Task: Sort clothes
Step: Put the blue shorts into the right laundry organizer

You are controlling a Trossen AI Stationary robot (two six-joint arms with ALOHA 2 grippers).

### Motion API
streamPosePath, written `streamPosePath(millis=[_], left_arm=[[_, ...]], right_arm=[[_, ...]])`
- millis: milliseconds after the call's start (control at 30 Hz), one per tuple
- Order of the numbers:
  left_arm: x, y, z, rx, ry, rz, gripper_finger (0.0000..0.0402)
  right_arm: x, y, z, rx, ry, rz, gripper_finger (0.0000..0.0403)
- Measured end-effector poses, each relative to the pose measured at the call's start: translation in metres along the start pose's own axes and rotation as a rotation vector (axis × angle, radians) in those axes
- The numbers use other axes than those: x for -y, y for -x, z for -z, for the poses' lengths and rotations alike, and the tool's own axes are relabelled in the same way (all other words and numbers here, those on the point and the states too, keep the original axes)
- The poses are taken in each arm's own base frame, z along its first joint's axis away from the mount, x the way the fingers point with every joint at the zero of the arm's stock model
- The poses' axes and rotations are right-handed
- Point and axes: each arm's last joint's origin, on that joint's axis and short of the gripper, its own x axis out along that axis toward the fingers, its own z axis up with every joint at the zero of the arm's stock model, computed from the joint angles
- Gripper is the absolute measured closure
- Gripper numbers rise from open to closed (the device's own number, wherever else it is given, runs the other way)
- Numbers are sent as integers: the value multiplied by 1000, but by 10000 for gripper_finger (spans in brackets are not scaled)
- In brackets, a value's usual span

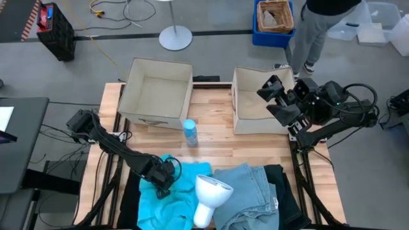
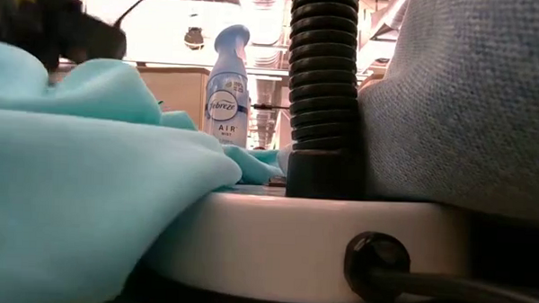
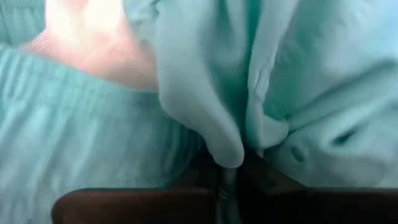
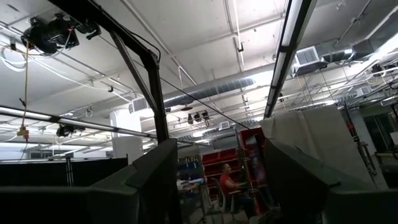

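Pinching a fold of the turquoise garment (image 1: 167, 195) at the near left of the table (image 1: 214, 137), the left gripper (image 1: 165, 179) has its fingers pressed together on the cloth. To its right a white lamp stands on its base, then a grey-blue garment (image 1: 246, 191), then a black garment (image 1: 281, 182) at the near right edge. Behind them stand a small blue spray bottle (image 1: 190, 132) and two beige fabric boxes, the left box (image 1: 158, 92) and the right box (image 1: 259, 102). The right gripper (image 1: 281, 102) hovers above the right box, fingers spread and holding nothing.

What could go wrong, as a judgement: the pinch takes only a small ridge of soft cloth, so the garment may slip free when lifted. The turquoise cloth also lies against the lamp and the grey-blue garment, so a pull could drag either along. The spray bottle stands between the pile and the boxes, and a swinging garment could knock it over.

The left wrist view alone shows the grip itself, a ridge of turquoise cloth (image 3: 224, 134) caught between the dark fingers. The high view alone shows the boxes' places and both arms. The low view shows the bottle (image 2: 228, 87) upright beyond the turquoise cloth (image 2: 80, 181), and the lamp's black ribbed neck (image 2: 322, 90). The right wrist view points up at the ceiling and shows its spread fingers (image 4: 149, 180), with a seated person (image 4: 227, 183) far off.
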Motion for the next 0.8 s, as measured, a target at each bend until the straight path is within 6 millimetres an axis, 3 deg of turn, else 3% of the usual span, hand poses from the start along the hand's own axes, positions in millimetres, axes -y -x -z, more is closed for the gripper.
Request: streamPosePath(millis=[133,300,533,700,800], left_arm=[[17,49,-12,80,-23,104,388],[17,115,-17,235,-16,121,389],[2,206,-11,418,7,246,391],[-9,271,-4,600,-112,403,391],[-16,310,-4,799,-175,455,391]], right_arm=[[0,0,0,0,-11,0,143],[0,0,0,0,-11,-1,143],[0,0,0,-1,-11,-4,143],[-3,6,-6,-14,-11,-24,143],[-4,11,-10,-32,-11,-20,143]])
